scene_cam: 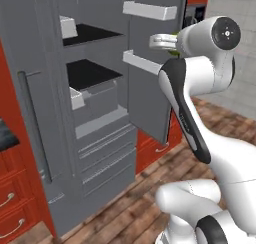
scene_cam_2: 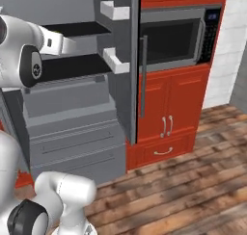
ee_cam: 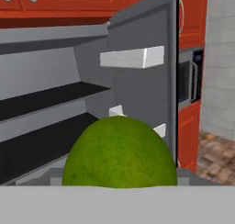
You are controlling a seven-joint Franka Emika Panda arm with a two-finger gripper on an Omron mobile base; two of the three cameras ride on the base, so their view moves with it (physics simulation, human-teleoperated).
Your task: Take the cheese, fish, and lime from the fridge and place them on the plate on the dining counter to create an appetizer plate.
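Note:
The lime (ee_cam: pixel 119 152), a smooth yellow-green ball, sits right in front of the hand camera and hides the fingertips. A sliver of the lime (scene_cam: pixel 175 51) peeks out under the hand. My gripper (scene_cam: pixel 161 41) is shut on the lime and holds it in the air beside the fridge's (scene_cam: pixel 100 118) open door (scene_cam: pixel 150 93), level with the black shelves (scene_cam: pixel 90 73). From the right base the hand (scene_cam_2: pixel 59 43) points towards the shelves. Both visible shelves are bare. The cheese, the fish, the plate and the dining counter are out of view.
White door bins (scene_cam: pixel 150 10) jut from the open door close to the hand. Grey drawers (scene_cam: pixel 107 153) fill the fridge's lower part. A steel microwave (scene_cam_2: pixel 173 39) sits above red cabinets (scene_cam_2: pixel 169 109) to the right. Wooden floor (scene_cam_2: pixel 193 181) lies open on the right.

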